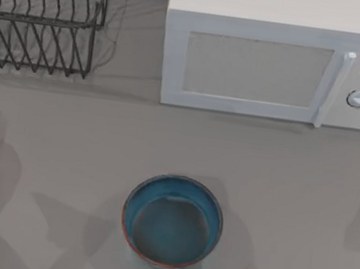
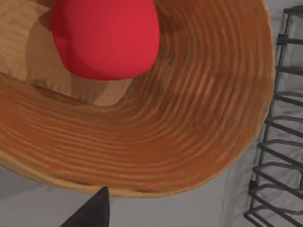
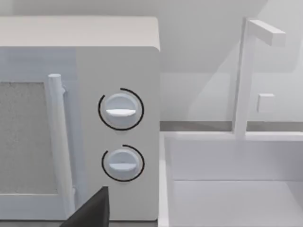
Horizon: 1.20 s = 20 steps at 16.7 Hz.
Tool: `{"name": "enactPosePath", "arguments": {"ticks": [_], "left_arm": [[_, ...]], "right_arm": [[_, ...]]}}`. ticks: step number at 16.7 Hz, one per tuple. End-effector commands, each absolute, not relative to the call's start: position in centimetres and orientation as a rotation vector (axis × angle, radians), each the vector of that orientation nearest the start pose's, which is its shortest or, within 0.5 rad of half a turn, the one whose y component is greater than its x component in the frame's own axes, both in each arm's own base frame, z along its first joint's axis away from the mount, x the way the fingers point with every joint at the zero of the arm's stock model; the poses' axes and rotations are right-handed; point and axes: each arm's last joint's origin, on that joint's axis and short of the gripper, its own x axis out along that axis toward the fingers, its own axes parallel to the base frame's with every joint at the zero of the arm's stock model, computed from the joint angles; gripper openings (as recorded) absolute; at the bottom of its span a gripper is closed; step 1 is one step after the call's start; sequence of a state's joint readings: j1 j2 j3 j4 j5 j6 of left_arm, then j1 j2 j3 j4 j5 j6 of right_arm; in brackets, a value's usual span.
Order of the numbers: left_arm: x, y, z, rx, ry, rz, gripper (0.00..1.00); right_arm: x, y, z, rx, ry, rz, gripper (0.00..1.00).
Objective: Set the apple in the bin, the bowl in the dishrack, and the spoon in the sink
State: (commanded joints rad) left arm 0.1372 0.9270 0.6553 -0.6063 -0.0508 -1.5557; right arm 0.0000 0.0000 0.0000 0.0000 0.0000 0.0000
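The bowl (image 1: 172, 221) sits upright on the grey table (image 1: 280, 181), near the front edge and about midway across, its teal inside empty. The black wire dishrack (image 1: 43, 17) stands at the far left corner, well apart from the bowl, and the white microwave (image 1: 276, 61) stands at the far right beside it, door shut, 2 dials on its right panel. In the left wrist view the apple (image 2: 106, 40) lies inside the bin (image 2: 189, 132), a woven wooden basket, resting on its floor, with the rack's bars just beside the basket's wall. The right wrist view faces the microwave's dials and the white sink (image 3: 232, 189) with its faucet (image 3: 246, 75) beside it. Whether either claw is open or closed cannot be told.
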Motion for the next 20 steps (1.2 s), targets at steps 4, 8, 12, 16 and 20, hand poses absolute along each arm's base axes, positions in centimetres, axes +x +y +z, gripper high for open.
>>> {"name": "enactPosePath", "arguments": {"ticks": [4, 8, 12, 16, 20], "left_arm": [[14.6, 1.5, 21.4, -0.997, 0.489, 0.422, 1.00], [12.2, 0.6, 19.4, -0.532, 0.320, 0.165, 1.00], [11.0, 0.2, 17.4, -0.194, 0.136, 0.043, 1.00], [10.6, -0.1, 16.2, -0.021, 0.016, 0.004, 1.00], [10.6, -0.1, 16.0, 0.000, 0.000, 0.000, 1.00]], "right_arm": [[10.6, -0.1, 16.0, 0.000, 0.000, 0.000, 1.00], [10.6, -0.1, 16.0, 0.000, 0.000, 0.000, 1.00], [10.6, -0.1, 16.0, 0.000, 0.000, 0.000, 1.00], [10.6, -0.1, 16.0, 0.000, 0.000, 0.000, 1.00], [10.6, -0.1, 16.0, 0.000, 0.000, 0.000, 1.00]]}}
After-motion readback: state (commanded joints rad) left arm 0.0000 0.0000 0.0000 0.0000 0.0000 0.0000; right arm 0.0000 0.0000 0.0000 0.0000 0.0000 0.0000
